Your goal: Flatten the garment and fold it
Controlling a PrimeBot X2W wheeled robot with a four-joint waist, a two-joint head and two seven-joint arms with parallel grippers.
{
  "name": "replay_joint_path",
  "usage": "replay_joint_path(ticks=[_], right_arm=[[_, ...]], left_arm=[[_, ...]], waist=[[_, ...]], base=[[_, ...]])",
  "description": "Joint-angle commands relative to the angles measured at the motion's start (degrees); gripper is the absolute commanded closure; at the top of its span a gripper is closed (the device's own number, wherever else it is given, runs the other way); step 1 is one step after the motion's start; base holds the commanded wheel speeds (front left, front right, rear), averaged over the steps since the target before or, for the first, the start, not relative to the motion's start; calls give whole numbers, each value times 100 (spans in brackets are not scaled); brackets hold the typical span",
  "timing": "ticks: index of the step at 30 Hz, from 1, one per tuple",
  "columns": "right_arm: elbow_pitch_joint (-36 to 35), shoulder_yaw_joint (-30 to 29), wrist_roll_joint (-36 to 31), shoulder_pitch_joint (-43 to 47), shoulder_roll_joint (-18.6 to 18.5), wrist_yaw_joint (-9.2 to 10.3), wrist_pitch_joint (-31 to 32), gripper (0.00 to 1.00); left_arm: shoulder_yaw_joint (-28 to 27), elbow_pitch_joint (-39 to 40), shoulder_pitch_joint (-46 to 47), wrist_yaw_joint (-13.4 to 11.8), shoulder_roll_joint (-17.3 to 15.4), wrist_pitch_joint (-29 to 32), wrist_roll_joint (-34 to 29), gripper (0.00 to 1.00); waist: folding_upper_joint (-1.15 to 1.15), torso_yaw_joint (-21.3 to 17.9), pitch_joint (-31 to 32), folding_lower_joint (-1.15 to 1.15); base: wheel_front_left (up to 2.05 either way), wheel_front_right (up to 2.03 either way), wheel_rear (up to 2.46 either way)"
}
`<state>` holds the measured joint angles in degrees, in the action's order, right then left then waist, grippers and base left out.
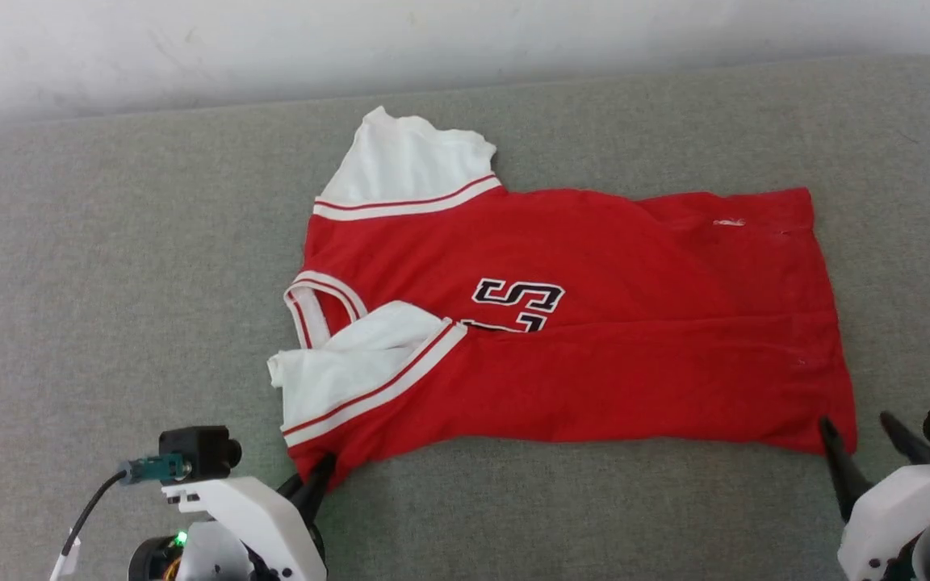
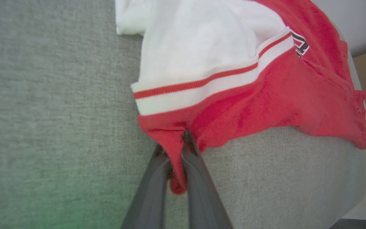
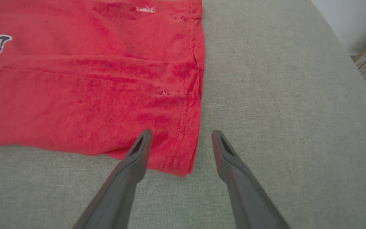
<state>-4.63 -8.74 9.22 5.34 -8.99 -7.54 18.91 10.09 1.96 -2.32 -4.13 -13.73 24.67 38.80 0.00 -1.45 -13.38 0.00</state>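
The garment [image 1: 578,323], a red jersey T-shirt with white sleeves and striped trim, lies sideways on the grey surface, collar to the left and hem to the right, its near half folded over the chest lettering. My left gripper [image 1: 321,472] is shut on the garment's near left corner; the left wrist view shows red cloth [image 2: 175,152] pinched between its fingers. Over the near right hem corner [image 3: 183,159], my right gripper [image 1: 856,428] stands open, its left finger [image 3: 141,143] above red cloth and the right one above bare grey fabric.
The grey fabric surface [image 1: 110,282] spreads wide on all sides of the shirt. A white wall [image 1: 271,48] runs along its far edge. The surface's rounded right edge [image 3: 354,73] drops toward a patterned floor.
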Motion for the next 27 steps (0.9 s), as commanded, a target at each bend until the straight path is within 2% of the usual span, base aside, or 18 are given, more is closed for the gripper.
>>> replay_joint_path(ticks=[1, 9, 10, 11, 12, 13, 17, 27], right_arm=[[40, -5, 9, 37, 11, 5, 63, 0], [592, -116, 63, -264, 125, 5, 255, 0], [665, -117, 81, -321, 146, 5, 292, 18], [725, -111, 104, -375, 163, 5, 328, 60], [773, -114, 136, -428, 184, 5, 357, 87], [796, -123, 170, -477, 205, 5, 381, 100], [657, -171, 218, -608, 219, 5, 389, 100], [-9, -373, 338, -415, 65, 5, 532, 100]], left_arm=[[26, -41, -49, 1, 9, -1, -31, 100], [37, -2, 224, 25, -44, -51, -99, 100], [29, 4, 250, 25, -47, -62, -98, 100], [23, 8, 274, 26, -48, -71, -94, 100], [17, 7, 294, 30, -50, -73, -84, 100], [6, 10, 308, 36, -56, -69, -66, 100], [-96, 168, 265, 41, -117, -29, 48, 100], [-434, 1011, -382, -280, -238, -32, 137, 100]], waist=[[0, 47, -93, 0], [0, 87, -430, 0], [0, 80, -471, 0], [0, 78, -506, 0], [0, 73, -533, 0], [0, 66, -554, 0], [0, 16, -574, 0], [0, 15, -37, 0]], base=[[0, 0, 0], [0, 0, 0], [0, 0, 0], [0, 0, 0], [0, 0, 0], [0, 0, 0], [0, 0, 0], [0, 0, 0]])
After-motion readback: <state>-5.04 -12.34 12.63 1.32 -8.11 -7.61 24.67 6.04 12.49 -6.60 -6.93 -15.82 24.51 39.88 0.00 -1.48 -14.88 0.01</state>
